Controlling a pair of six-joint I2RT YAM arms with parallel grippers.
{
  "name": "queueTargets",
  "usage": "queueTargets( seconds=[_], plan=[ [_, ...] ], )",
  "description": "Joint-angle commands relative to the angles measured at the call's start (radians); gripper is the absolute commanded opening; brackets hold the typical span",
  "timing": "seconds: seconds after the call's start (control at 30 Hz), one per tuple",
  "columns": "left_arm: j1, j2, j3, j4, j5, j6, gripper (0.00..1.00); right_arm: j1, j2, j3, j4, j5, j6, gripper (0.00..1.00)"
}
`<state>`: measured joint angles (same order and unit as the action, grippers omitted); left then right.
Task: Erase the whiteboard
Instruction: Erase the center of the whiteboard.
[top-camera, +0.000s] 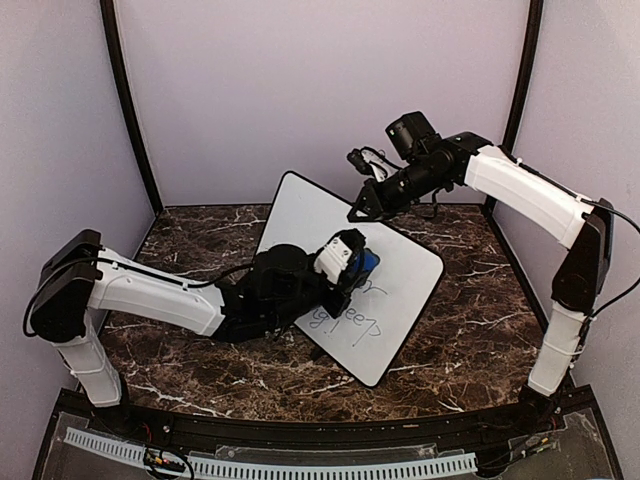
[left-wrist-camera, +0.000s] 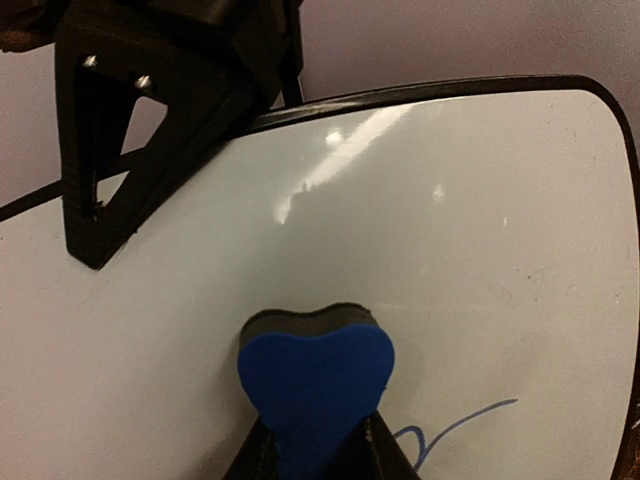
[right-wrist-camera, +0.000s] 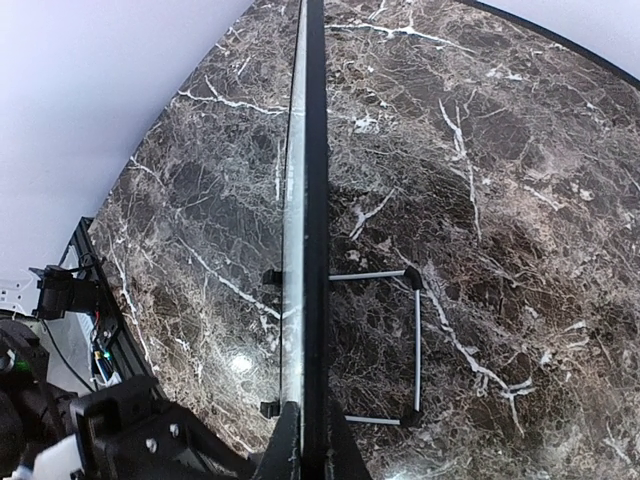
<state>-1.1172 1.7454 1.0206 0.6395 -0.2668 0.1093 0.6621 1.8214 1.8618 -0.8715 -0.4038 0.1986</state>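
Note:
The whiteboard (top-camera: 400, 270) stands tilted on the marble table, propped on a wire stand (right-wrist-camera: 415, 345). Dark handwriting (top-camera: 355, 318) remains on its lower part; a blue stroke (left-wrist-camera: 455, 430) shows in the left wrist view. My left gripper (top-camera: 352, 268) is shut on the blue eraser (left-wrist-camera: 315, 385) and presses it against the board face (left-wrist-camera: 450, 230). My right gripper (top-camera: 362, 208) is shut on the board's top edge (right-wrist-camera: 305, 200), which runs edge-on through the right wrist view.
The dark marble table (top-camera: 470, 330) lies around the board. Purple walls (top-camera: 320, 80) close the back and sides. A black rail and white cable chain (top-camera: 300, 465) run along the near edge.

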Motion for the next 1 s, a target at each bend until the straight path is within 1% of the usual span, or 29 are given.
queueTargets(
  seconds=[0.0, 0.1, 0.17, 0.2, 0.23, 0.27, 0.37, 0.43, 0.6, 0.67, 0.8, 0.97],
  plan=[
    [-0.050, 0.071, 0.027, -0.052, 0.090, 0.088, 0.00, 0.050, 0.027, 0.001, -0.052, -0.002, -0.091, 0.00],
    [-0.063, 0.074, 0.021, -0.046, 0.106, 0.093, 0.00, 0.050, 0.029, 0.000, -0.052, 0.000, -0.093, 0.00],
    [-0.064, 0.073, 0.008, -0.026, 0.066, 0.080, 0.00, 0.050, 0.028, 0.000, -0.052, 0.000, -0.094, 0.00],
    [-0.061, 0.070, -0.008, -0.005, 0.013, 0.077, 0.00, 0.050, 0.029, -0.001, -0.052, 0.000, -0.094, 0.00],
    [-0.056, 0.067, -0.015, 0.005, -0.011, 0.066, 0.00, 0.050, 0.027, -0.002, -0.051, -0.001, -0.094, 0.00],
    [-0.038, 0.059, -0.026, 0.010, -0.045, 0.053, 0.00, 0.050, 0.027, -0.003, -0.052, -0.001, -0.095, 0.00],
    [0.028, 0.023, -0.058, -0.001, -0.063, -0.048, 0.00, 0.050, 0.021, -0.007, -0.052, 0.001, -0.096, 0.00],
    [0.087, -0.003, -0.088, -0.001, -0.070, -0.083, 0.00, 0.050, 0.020, -0.009, -0.052, 0.001, -0.096, 0.00],
    [0.105, -0.018, -0.109, -0.012, -0.153, -0.046, 0.00, 0.050, 0.018, -0.013, -0.047, 0.000, -0.094, 0.00],
    [0.105, -0.012, -0.103, -0.020, -0.138, -0.043, 0.00, 0.050, 0.018, -0.013, -0.045, 0.000, -0.093, 0.00],
    [0.092, -0.003, -0.094, -0.016, -0.025, -0.054, 0.00, 0.050, 0.020, -0.013, -0.045, -0.001, -0.090, 0.00],
    [0.009, 0.027, -0.074, 0.029, 0.045, 0.034, 0.00, 0.050, 0.019, -0.009, -0.051, 0.004, -0.090, 0.00]
  ],
)
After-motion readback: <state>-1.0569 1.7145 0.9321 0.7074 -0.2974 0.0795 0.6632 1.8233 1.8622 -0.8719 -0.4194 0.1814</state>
